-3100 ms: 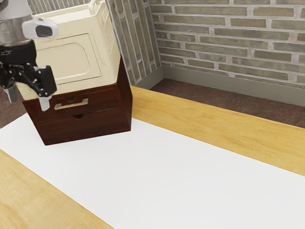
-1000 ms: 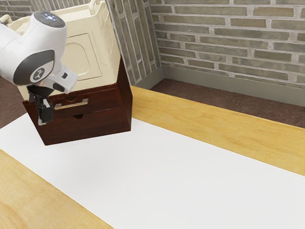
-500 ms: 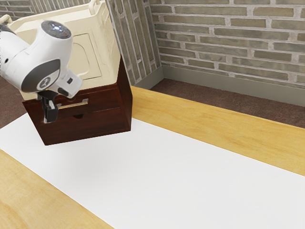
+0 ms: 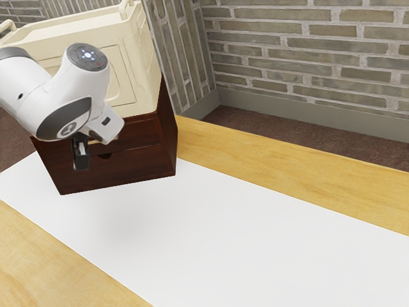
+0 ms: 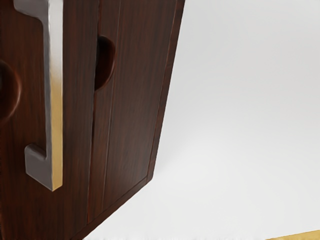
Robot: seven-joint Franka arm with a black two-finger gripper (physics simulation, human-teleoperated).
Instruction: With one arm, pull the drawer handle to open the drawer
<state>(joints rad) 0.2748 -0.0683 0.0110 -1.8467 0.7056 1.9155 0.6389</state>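
Observation:
The gripper (image 4: pixel 81 157) hangs in front of the dark wooden cabinet (image 4: pixel 137 164), at the left part of the upper drawer's handle (image 4: pixel 113 138). The hand hides much of that handle in the exterior view. Both drawer fronts look flush with the cabinet, so the drawers stand closed. In the wrist view the metal handle (image 5: pixel 56 100) is close to the camera, standing off the upper drawer front (image 5: pixel 75 150). Beside it is the lower drawer (image 5: pixel 132 100) with its rounded finger notch (image 5: pixel 104 62). Contact between gripper and handle cannot be made out.
A cream-coloured crate (image 4: pixel 144 57) rests on top of the cabinet, close behind the arm. The white sheet (image 4: pixel 211 236) spreads over the wooden table (image 4: pixel 268 169) before the cabinet. A brick wall (image 4: pixel 307 57) rises behind.
Over the last second my hand has moved toward the exterior view's right and slightly down, along the drawer front, and now covers more of the handle. The cabinet and drawers have not moved.

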